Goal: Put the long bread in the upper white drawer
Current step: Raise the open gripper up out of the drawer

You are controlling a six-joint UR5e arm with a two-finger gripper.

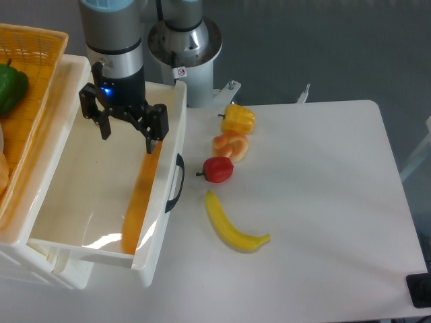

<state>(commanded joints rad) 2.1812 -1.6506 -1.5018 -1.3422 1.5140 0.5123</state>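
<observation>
Long bread lying inside the upper white drawer along its front wall, hand spread just above its far end; best lifted straight up, clear of bread and drawer rim, without nudging either.

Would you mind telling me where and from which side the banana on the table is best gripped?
Grip the banana near its middle, coming straight down from above, fingers closing across its narrow width. It lies flat and curved on the white table, clear of the red pepper, so its sides look free for the gripper.
</observation>
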